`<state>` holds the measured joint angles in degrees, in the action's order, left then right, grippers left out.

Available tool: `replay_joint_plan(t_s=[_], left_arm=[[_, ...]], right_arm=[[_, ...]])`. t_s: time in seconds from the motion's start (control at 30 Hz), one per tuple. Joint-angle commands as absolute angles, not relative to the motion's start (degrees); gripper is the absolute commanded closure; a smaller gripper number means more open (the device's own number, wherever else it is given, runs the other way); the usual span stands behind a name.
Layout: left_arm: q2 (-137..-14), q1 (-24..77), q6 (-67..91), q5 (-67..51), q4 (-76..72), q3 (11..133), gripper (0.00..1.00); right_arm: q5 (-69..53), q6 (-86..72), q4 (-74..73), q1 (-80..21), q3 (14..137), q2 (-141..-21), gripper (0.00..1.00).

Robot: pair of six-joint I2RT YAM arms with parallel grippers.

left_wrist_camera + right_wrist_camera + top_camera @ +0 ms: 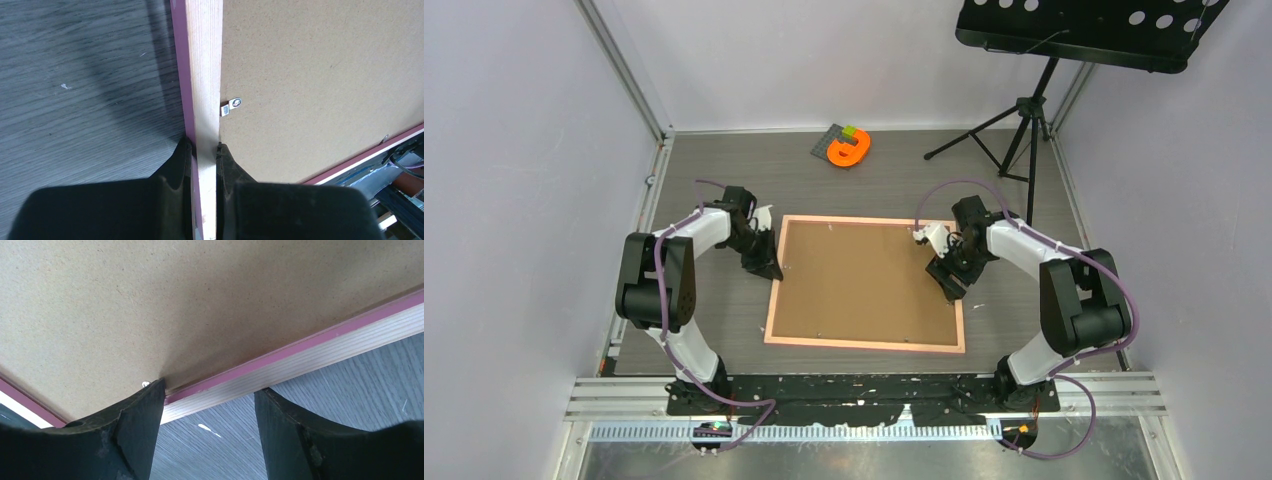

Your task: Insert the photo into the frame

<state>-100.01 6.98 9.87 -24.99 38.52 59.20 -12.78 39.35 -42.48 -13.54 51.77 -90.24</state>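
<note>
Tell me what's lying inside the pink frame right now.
A brown backing board fills the frame, with a small metal tab at its edge. Anything beneath the board, the photo included, is covered and cannot be seen.

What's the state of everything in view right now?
frame, lying flat, back side up
backing board, seated inside the frame
clip, lying on the board at the rail's edge
left end effector, shut on the frame's left rail
right end effector, open, straddling the right rail
music stand, upright
</note>
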Motion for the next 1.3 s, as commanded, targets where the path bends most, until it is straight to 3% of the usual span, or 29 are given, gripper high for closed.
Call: replay_joint_plan(t_s=[0.0, 0.57, 0.73, 0.8, 1.03, 1.27], left_arm=[[-99.29, 5.93, 8.35, -27.63, 38.16, 58.89, 1.00], [-99.18, 5.45, 8.25, -28.13, 38.32, 59.14, 1.00], [-98.92, 5.45, 8.26, -28.49, 38.50, 59.31, 0.91], [-99.02, 5.45, 8.26, -28.59, 38.64, 59.43, 0.86], [-98.73, 5.28, 8.11, -27.24, 39.54, 60.27, 0.41], [-94.27, 5.01, 6.20, -24.66, 40.38, 61.16, 0.16]], right_arm=[[-8.91, 42.88, -42.57, -13.71, 50.04, -89.62, 0.30], [-16.22, 28.51, -41.56, -8.54, 58.20, -86.73, 0.27], [-20.48, 30.11, -42.59, -8.60, 58.10, -81.69, 0.24], [-23.20, 31.79, -43.93, -8.78, 57.91, -79.80, 0.24], [-24.97, 36.29, -44.03, -15.73, 52.52, -72.36, 0.23], [-19.34, 35.50, -39.53, -27.24, 47.47, -66.23, 0.23]])
